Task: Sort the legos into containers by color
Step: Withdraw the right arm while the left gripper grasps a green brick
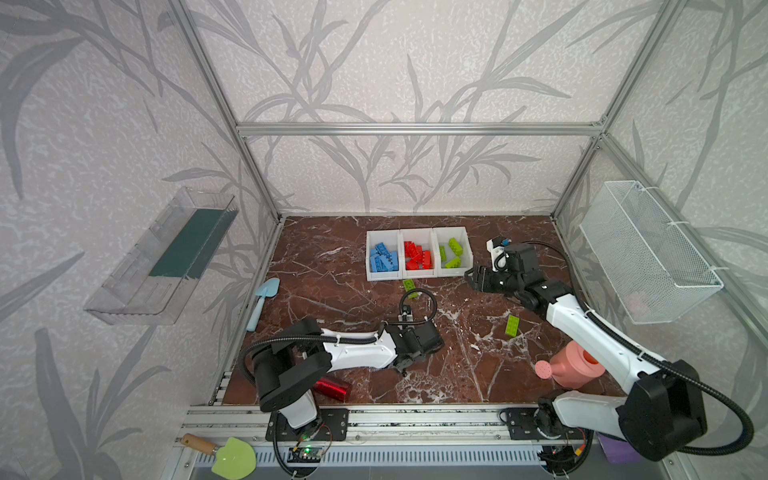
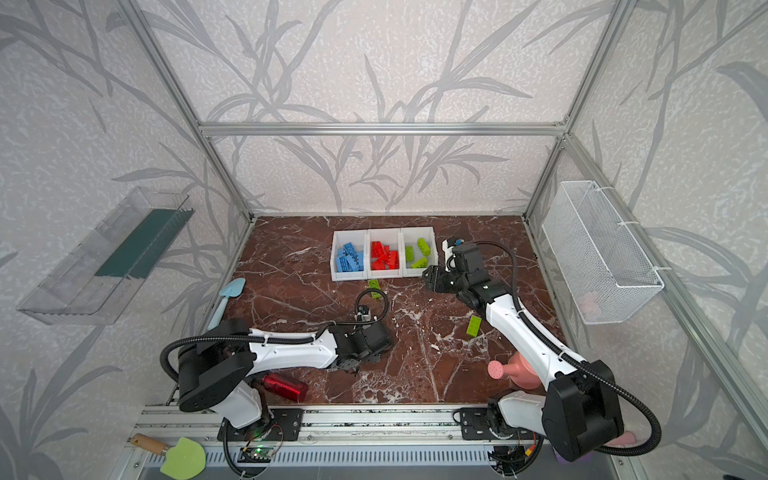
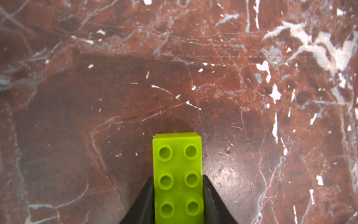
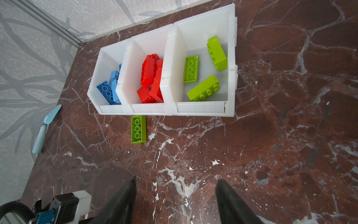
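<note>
Left tool [image 3: 178, 179] clamped on lime brick [image 3: 177, 153]: lift straight, clear front lip of lime-brick bin [image 4: 200, 110], then release. Right tool [image 4: 175, 194] half-open, empty.

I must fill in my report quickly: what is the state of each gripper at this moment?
Left gripper: closed on a lime green lego.
Right gripper: open, holding nothing.

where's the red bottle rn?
In both top views the red bottle lies on its side at the table's front left, partly under the left arm.
</note>
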